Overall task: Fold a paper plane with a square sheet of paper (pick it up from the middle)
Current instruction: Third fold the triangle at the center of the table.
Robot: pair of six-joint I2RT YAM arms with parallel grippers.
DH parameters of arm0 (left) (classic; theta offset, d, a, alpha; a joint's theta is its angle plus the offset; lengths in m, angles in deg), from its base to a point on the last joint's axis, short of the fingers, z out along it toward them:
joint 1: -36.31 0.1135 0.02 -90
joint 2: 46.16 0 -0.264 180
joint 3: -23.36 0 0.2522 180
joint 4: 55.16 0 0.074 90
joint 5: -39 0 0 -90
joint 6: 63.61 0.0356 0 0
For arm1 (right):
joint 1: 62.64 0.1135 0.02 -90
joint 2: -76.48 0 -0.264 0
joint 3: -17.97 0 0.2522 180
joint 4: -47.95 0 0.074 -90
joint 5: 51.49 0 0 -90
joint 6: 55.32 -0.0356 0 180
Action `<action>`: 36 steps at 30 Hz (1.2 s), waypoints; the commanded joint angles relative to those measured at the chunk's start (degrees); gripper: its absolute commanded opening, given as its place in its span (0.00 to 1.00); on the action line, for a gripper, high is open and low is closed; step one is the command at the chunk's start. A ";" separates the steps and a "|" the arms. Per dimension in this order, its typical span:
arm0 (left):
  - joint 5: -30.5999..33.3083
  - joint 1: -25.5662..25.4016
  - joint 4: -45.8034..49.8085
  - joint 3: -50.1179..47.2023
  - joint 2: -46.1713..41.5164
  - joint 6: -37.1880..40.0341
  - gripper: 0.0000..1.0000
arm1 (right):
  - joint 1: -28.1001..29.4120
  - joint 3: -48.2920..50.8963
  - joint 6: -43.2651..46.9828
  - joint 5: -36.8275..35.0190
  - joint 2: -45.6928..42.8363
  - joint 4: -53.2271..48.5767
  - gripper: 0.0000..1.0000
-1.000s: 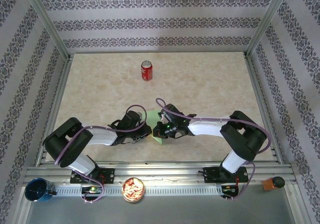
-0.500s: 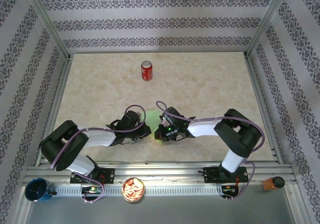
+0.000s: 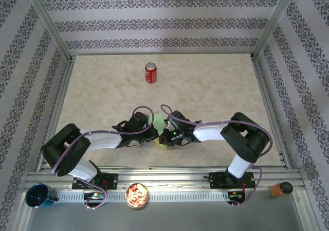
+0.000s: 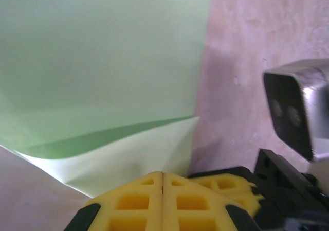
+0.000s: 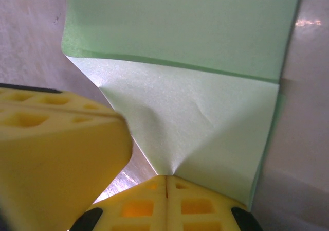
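Two clenched grips on one paper [image 5: 180, 25], partly folded, at table [image 3: 216, 92] front-middle. Left gripper [image 4: 162, 177] nipping a raised flap; right gripper [image 5: 167, 179] nipping a creased corner just beside. Can [image 3: 150, 72] upright, well behind.

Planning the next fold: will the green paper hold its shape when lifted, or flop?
Probably floppy: the green paper puckers where the right gripper pinches it. Likely light, being thin. The lifted flap suggests creases may spring open.
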 commanded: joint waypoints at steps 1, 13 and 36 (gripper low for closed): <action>2.58 -0.34 4.06 -0.41 1.46 1.08 0.02 | 0.09 1.89 0.12 -1.23 0.24 -4.32 0.01; 2.27 9.00 6.24 -5.05 -1.13 4.75 0.02 | 0.09 3.82 -0.82 -2.04 -0.94 -3.71 0.00; -5.57 12.97 14.79 0.32 -14.42 12.32 0.09 | 0.00 2.86 -0.47 -0.78 -1.61 -3.88 0.00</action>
